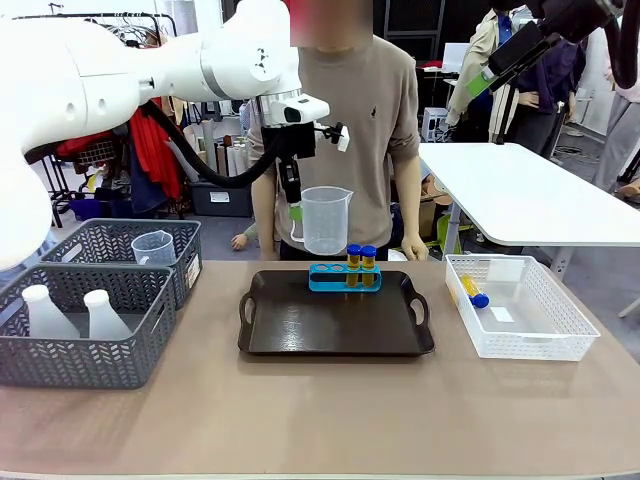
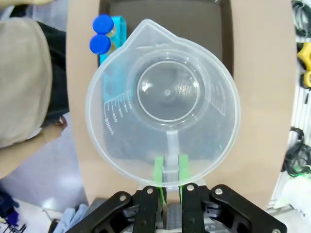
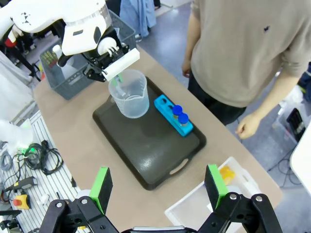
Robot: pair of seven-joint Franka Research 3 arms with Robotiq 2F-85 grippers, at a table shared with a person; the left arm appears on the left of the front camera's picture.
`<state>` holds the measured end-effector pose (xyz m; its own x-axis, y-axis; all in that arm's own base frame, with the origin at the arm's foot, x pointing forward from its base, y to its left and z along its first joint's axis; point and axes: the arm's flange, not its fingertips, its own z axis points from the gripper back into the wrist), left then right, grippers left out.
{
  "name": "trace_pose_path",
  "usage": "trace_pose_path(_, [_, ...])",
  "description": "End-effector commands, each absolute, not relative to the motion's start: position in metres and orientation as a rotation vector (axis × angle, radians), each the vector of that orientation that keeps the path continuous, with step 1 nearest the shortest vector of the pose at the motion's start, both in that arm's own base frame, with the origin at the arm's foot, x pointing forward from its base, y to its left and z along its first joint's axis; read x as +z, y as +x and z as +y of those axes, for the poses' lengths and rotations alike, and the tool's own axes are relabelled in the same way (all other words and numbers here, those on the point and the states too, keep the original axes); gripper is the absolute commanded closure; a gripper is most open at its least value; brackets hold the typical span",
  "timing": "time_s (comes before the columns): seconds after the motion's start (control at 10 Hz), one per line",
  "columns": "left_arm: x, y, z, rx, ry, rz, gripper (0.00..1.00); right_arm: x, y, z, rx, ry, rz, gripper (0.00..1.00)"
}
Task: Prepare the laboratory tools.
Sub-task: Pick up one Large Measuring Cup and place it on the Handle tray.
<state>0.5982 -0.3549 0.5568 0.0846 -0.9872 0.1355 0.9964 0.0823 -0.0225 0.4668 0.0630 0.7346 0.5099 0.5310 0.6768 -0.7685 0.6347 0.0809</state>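
**Desk (image 1: 320,420): beaker (image 1: 326,222) up in the air**

L: grey basket (image 1: 80,355) w/ two white flasks (image 1: 45,310). Centre: left pincer (image 2: 169,167) clamped on clear beaker's handle, upright, by dark tray's (image 1: 335,335) far edge; blue rack (image 1: 330,280) w/ two capped tubes (image 1: 361,258) on tray. R: white basket (image 1: 560,340) w/ lone tube (image 1: 474,292). Right pincer (image 3: 158,187) wide apart, high up.

The tan bench (image 1: 320,420) carries a grey mesh basket (image 1: 75,360) at its left edge, a second grey mesh basket (image 1: 105,240) behind it, a dark tray (image 1: 330,325) mid-bench, and a white mesh basket (image 1: 525,347) toward the right edge.
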Motion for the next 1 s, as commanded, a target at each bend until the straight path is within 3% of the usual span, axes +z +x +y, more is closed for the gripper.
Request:
trace_pose_path(0.0, [0.517, 0.594, -0.369, -1.57, -0.064, -0.092, 1.0, 0.736, 0.466, 0.062, 0.808, 0.399, -0.663, 0.0])
trace_pose_path(0.6, [0.408, 0.592, -0.442, -1.75, -0.042, -0.028, 1.0, 0.736, 0.466, 0.062, 0.808, 0.399, -0.663, 0.0])
trace_pose_path(0.9, [0.392, 0.591, -0.456, -1.779, -0.048, -0.066, 1.0, 0.736, 0.466, 0.062, 0.808, 0.399, -0.663, 0.0])
